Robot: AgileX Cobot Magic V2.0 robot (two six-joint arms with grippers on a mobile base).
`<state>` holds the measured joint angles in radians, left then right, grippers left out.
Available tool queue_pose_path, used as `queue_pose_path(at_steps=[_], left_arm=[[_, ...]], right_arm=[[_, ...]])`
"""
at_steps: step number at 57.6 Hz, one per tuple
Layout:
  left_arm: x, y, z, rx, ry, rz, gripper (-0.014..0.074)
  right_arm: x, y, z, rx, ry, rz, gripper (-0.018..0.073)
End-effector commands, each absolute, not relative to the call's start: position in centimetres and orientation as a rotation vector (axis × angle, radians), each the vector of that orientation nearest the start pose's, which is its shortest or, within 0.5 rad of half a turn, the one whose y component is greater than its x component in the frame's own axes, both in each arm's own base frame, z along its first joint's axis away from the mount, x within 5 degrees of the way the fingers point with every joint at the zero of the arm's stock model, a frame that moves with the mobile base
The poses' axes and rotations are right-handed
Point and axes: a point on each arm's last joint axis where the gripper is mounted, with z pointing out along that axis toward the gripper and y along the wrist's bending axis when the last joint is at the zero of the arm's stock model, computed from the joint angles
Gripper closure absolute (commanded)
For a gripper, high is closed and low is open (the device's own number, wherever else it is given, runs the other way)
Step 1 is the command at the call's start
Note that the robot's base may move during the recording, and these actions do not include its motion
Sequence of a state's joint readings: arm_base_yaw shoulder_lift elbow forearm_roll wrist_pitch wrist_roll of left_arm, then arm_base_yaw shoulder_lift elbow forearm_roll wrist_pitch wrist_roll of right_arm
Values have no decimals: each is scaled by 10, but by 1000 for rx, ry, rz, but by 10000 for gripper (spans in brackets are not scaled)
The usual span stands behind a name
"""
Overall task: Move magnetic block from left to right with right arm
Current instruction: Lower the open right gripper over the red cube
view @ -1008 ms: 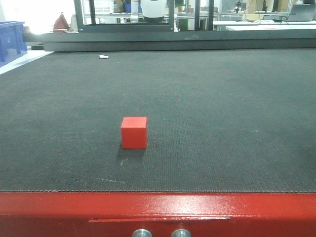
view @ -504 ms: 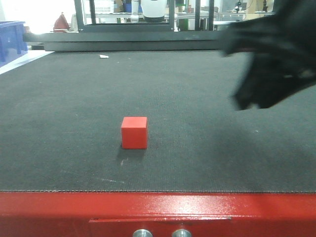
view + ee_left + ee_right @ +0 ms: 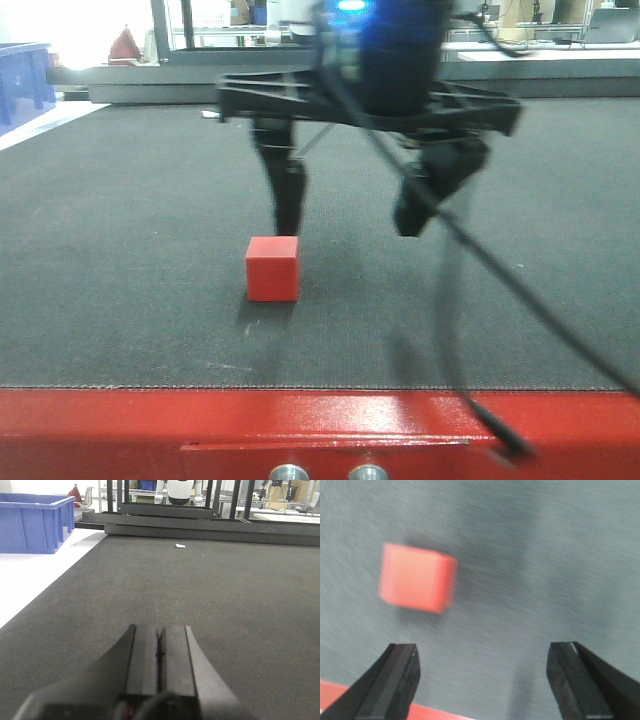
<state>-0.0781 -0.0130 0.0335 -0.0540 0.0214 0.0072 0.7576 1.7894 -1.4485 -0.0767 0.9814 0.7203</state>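
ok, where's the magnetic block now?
Front view: magnetic block sits on the black mat, left of centre near the red table rim, with the open right gripper hovering close by.

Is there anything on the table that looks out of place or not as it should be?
Only a small white scrap stands out, lying alone on the far part of the black mat. The red cube sits flat on the mat and shows no damage.

Bare black mat point(image 3: 120, 220) lies open to the left, right & front of the magnetic block point(image 3: 272, 268), w/ only the right gripper point(image 3: 350, 228), fingers spread, hanging near it & a black cable point(image 3: 500, 290) slanting front-right.
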Motion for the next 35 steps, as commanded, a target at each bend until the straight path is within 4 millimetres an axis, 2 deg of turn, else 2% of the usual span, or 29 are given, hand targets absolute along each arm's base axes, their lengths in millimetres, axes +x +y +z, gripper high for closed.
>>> queue_pose_path(at_steps=[1, 18, 35], left_arm=[[56, -4, 205, 11, 1447, -106, 722], [56, -4, 205, 11, 1447, -106, 722], [56, -4, 205, 11, 1447, -106, 722]], right_arm=[[286, 267, 287, -86, 2802, 265, -61], [313, 301, 278, -80, 2853, 231, -61], [325, 307, 257, 44, 2895, 204, -61]])
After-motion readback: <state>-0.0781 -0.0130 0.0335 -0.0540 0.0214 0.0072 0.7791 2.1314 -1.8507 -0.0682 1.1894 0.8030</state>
